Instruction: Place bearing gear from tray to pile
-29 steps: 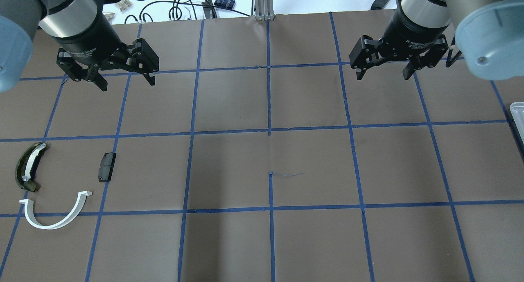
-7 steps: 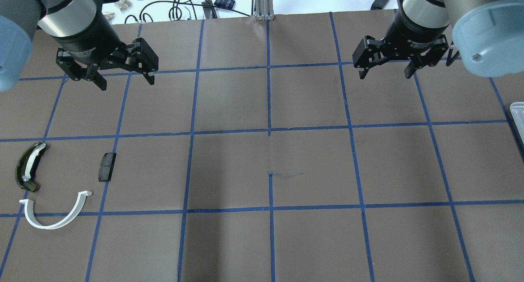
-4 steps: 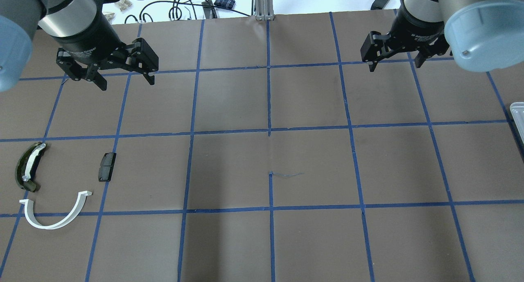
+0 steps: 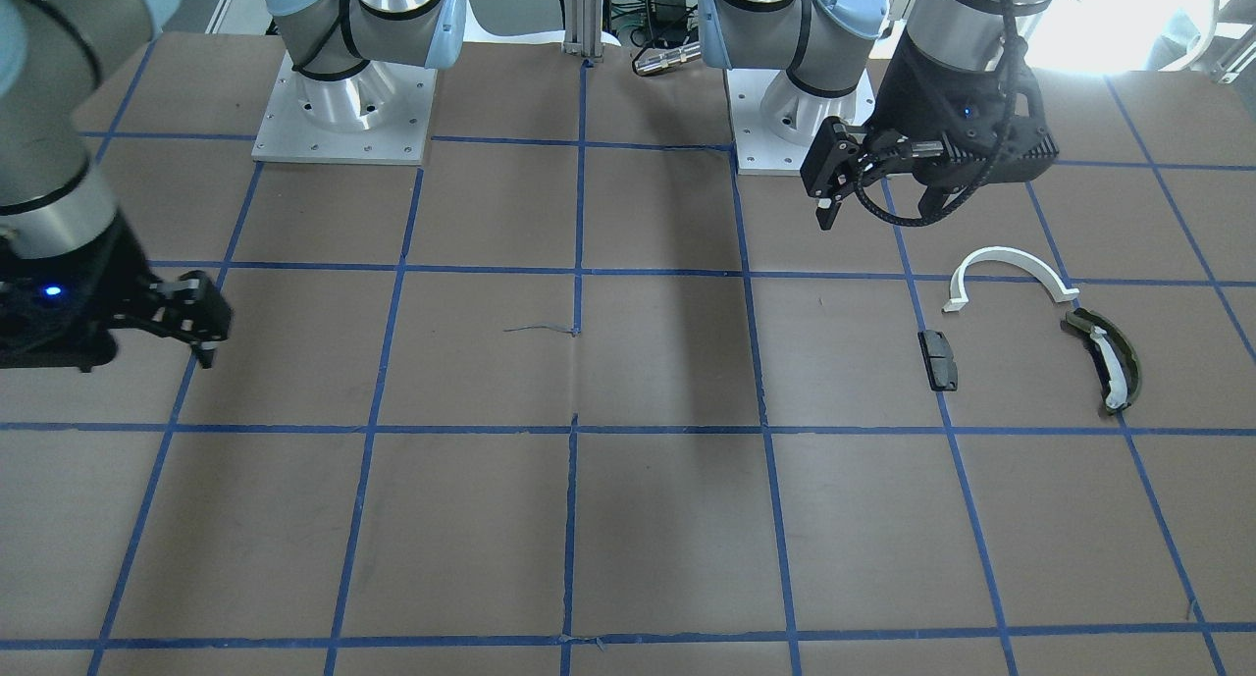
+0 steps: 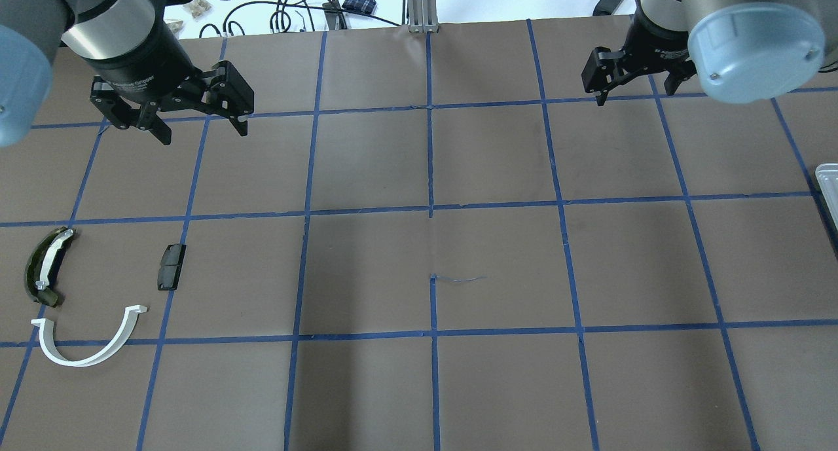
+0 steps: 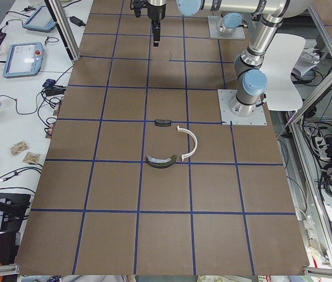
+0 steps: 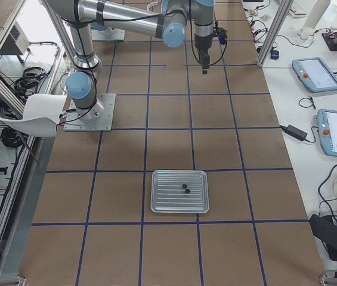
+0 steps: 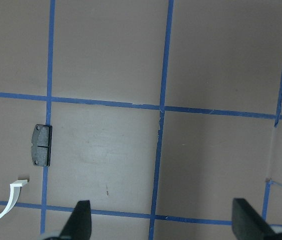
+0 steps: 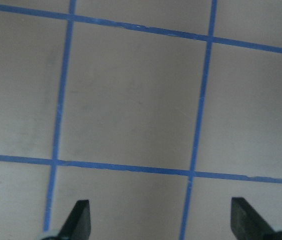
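The silver ribbed tray (image 7: 179, 205) shows in the exterior right view with two small dark parts (image 7: 184, 189) on it; only its corner (image 5: 829, 184) shows at the overhead view's right edge. The pile lies at the table's left: a white arc (image 5: 44, 338), an olive curved piece (image 5: 44, 268) and a black block (image 5: 171, 266). My left gripper (image 5: 203, 131) is open and empty, above the table to the right of the pile. My right gripper (image 5: 635, 94) is open and empty, over bare table at the far right, well apart from the tray. The right wrist view shows only table between the fingers (image 9: 78, 220).
The table is brown paper with a grid of blue tape lines (image 5: 431, 209). Cables and small items (image 5: 308, 9) lie beyond the far edge. The two arm bases (image 4: 343, 107) stand at the robot's side. The left wrist view shows the black block (image 8: 42, 145) and the arc's tip (image 8: 11, 197).
My right gripper has moved to the right and a little toward the table's far edge, turning as it went. It stays open. The left arm and the pile have not moved.
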{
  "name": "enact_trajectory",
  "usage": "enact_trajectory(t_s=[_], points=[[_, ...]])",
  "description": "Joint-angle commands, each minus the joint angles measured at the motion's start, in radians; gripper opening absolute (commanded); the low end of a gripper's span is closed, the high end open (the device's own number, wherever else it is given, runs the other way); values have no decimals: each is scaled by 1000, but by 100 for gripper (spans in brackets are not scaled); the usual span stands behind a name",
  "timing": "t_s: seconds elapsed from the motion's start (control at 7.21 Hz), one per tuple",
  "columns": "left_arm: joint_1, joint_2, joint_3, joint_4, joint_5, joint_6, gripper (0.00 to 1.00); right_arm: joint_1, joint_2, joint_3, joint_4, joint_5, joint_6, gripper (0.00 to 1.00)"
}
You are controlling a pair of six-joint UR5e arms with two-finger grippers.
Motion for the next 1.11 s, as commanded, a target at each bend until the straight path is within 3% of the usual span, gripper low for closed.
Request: enact_trajectory(t_s=[0.0,0.28,0.55,0.83,0.97], points=[[2,-1,6,0,0,2,100,-286,-5,4,19,48,-423,100],[-2,0,0,0,-1,-1,100,-566,29,14,56,58,-822,100],[-2,2,0,0,-1,-2,100,-699,105,40,49,58,-1328,100],[-2,0,0,0,-1,-4,100,-704,212,59,-171,57,-1578,100],[-2,2,0,0,-1,-4,100,-704,290,57,-329,107,-1652,100]])
